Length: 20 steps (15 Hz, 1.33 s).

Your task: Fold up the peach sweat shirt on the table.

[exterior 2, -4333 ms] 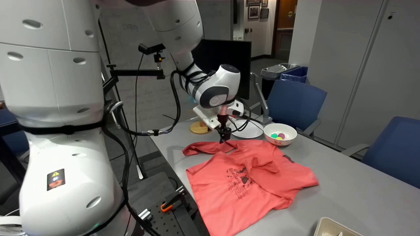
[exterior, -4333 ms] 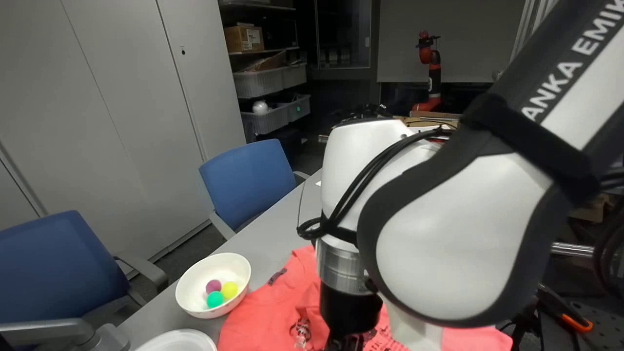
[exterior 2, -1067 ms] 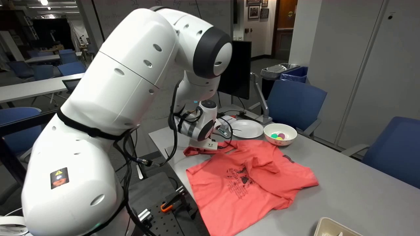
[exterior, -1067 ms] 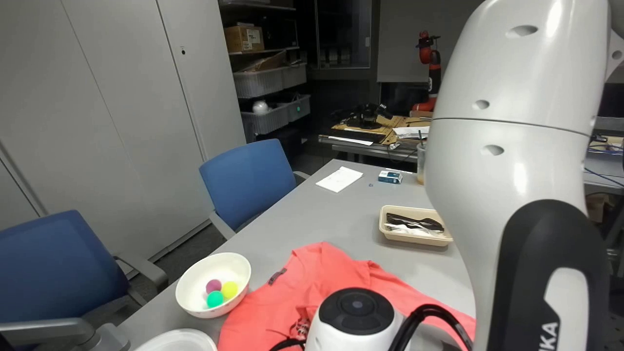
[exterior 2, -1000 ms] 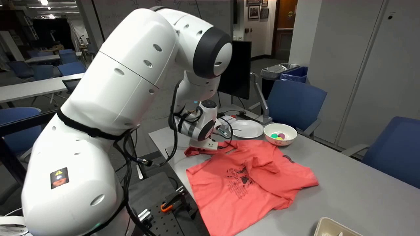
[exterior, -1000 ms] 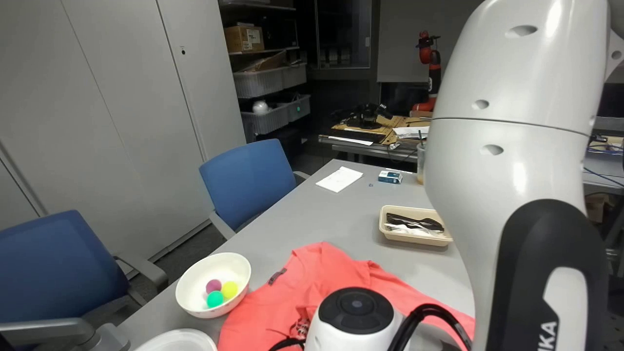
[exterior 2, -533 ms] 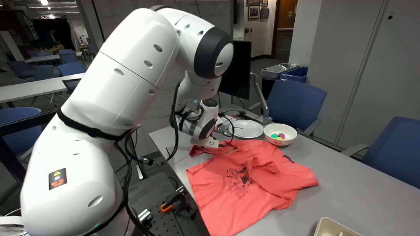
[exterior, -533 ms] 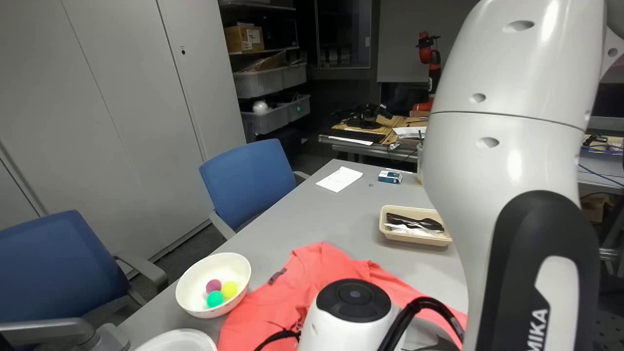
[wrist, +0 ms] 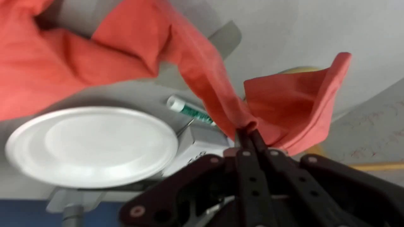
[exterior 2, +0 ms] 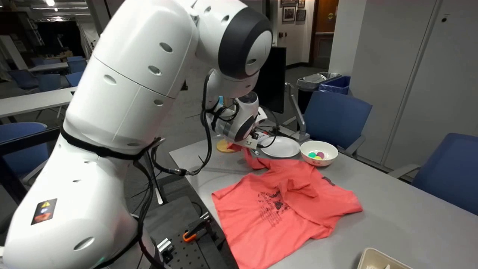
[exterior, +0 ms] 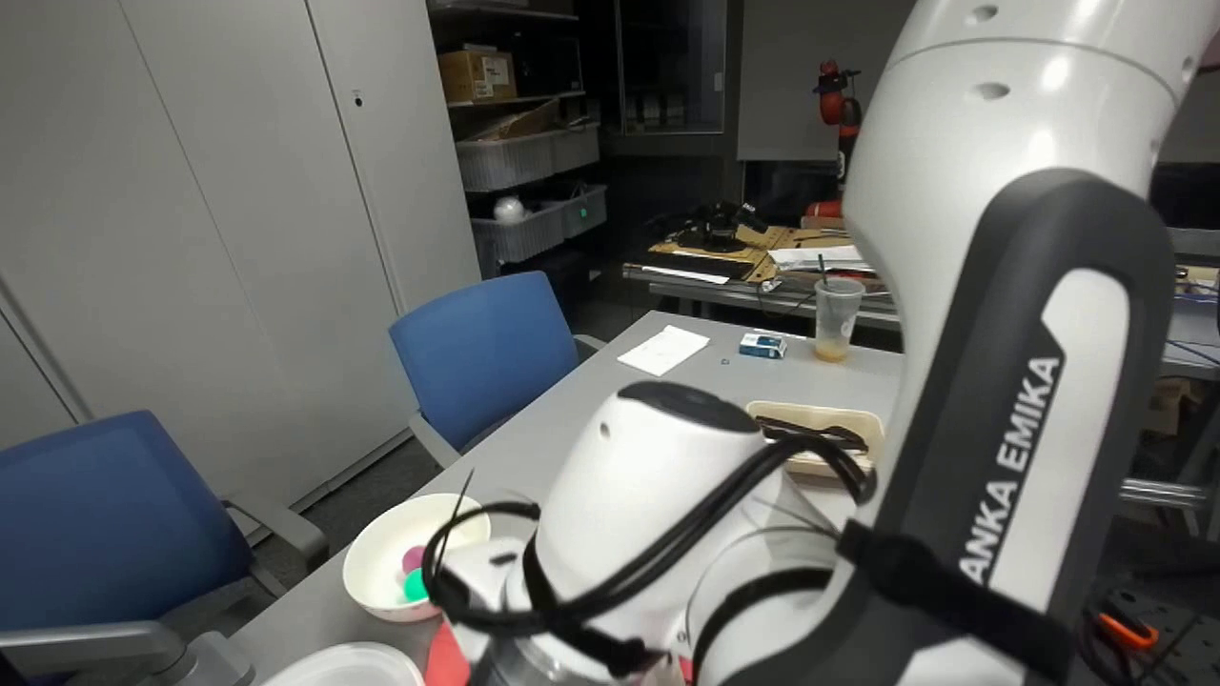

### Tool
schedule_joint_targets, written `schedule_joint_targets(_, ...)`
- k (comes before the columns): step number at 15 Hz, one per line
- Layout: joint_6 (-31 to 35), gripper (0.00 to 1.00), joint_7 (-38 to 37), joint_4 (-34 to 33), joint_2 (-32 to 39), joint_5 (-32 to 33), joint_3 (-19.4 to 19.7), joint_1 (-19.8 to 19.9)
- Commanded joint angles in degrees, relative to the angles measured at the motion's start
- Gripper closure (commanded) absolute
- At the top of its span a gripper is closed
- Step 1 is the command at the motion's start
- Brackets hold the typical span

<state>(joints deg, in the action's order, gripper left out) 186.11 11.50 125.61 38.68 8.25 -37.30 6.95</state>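
The peach sweat shirt (exterior 2: 276, 213) lies on the grey table (exterior 2: 396, 224), its dark lettering facing up. One sleeve (wrist: 205, 66) rises off the tabletop in the wrist view, its free end flaring out past the fingertips. My gripper (wrist: 248, 133) is shut on that sleeve, pinching a fold near the cuff. In an exterior view the lifted sleeve (exterior 2: 248, 155) runs from the shirt up to the hand, and the fingers are hidden behind the wrist. Another part of the shirt (exterior 2: 297, 190) is folded across the chest. In an exterior view the arm covers most of the shirt (exterior: 445, 657).
A white plate (wrist: 93, 146), a white box (wrist: 202, 138) and a green marker (wrist: 193, 110) sit close beside the hand. The white bowl (exterior 2: 325, 161) with several balls stands by the collar. A round wooden base (exterior 2: 224, 147) and a tan tray (exterior 2: 368, 257) are also on the table.
The jaws have closed on the sleeve near its end. The arm has risen and swung toward the plate side, lifting the sleeve off the table. The shirt's body has stayed put.
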Motion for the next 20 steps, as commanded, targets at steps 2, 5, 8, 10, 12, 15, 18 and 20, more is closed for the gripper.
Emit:
schedule_joint_targets(2, 6.5, 0.99, -4.7, 2.7, -9.8, -0.7, 5.2, 0.6)
schedule_joint_targets(5, 10.0, 0.99, -6.8, 5.1, -14.8, -1.0, 13.2, -1.6)
schedule_joint_targets(8, 14.2, 0.99, -5.0, 8.6, -19.4, -5.7, 22.9, -5.6)
schedule_joint_targets(10, 15.8, 0.99, -3.5, 11.0, -21.4, -10.3, 28.2, -7.9)
schedule_joint_targets(12, 16.4, 0.99, -1.9, 13.6, -23.2, -15.1, 32.5, -10.1)
schedule_joint_targets(15, 14.0, 0.99, 0.9, 17.9, -25.4, -21.1, 37.3, -13.6)
schedule_joint_targets(18, 13.3, 0.77, 3.3, 20.8, -25.8, -26.1, 40.4, -17.1)
schedule_joint_targets(20, 12.6, 0.65, 4.3, 22.0, -26.0, -28.7, 41.7, -19.2)
